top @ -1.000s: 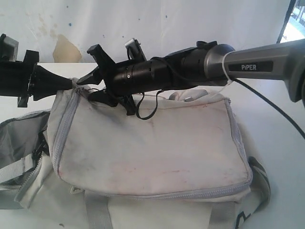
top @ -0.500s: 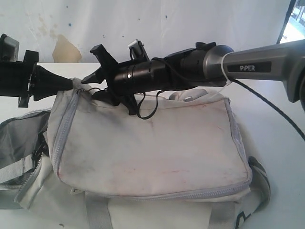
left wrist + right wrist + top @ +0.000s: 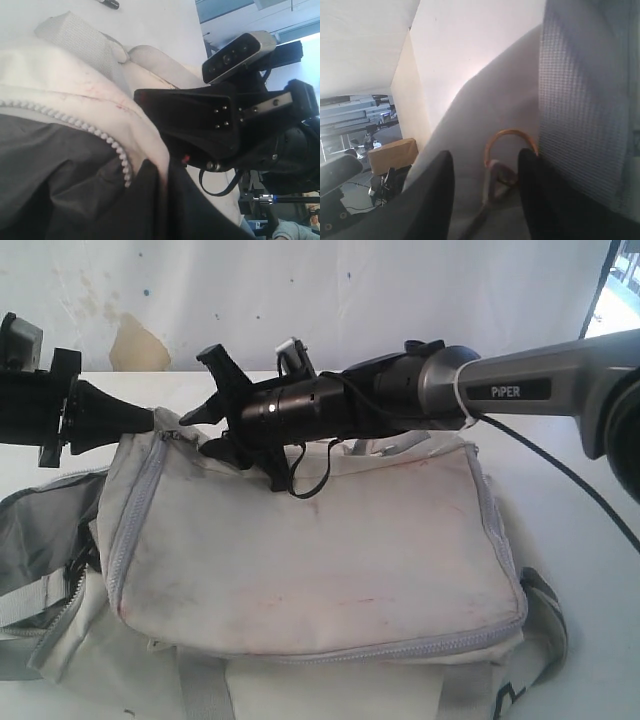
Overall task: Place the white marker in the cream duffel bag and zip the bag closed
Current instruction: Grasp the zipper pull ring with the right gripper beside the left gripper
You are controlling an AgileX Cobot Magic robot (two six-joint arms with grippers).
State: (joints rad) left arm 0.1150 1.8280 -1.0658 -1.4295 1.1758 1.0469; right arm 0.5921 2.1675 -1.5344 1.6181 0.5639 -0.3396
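Fingers of the left gripper (image 3: 145, 418) are clenched on a pinch of fabric at the upper left corner of the cream duffel bag (image 3: 320, 540), which lies on its side across the white table (image 3: 585, 540) and fills most of the exterior view. The right arm reaches across the top of the bag from the right, bringing the right gripper (image 3: 487, 200) close to that same corner. Its two dark fingers (image 3: 432, 200) stand apart, released and grasping nothing. A metal zipper pull (image 3: 495, 182) with an orange ring (image 3: 510, 134) lies on the pale fabric in the gap between them, and a band of grey webbing strap (image 3: 585, 100) runs just beside it. In the left wrist view a row of zipper teeth (image 3: 75, 122) borders the bag's exposed dark lining (image 3: 50, 170). A small dark stub (image 3: 107, 3) lies on the table beyond the bag at that view's edge. I cannot tell whether it is the white marker, which no view shows clearly.
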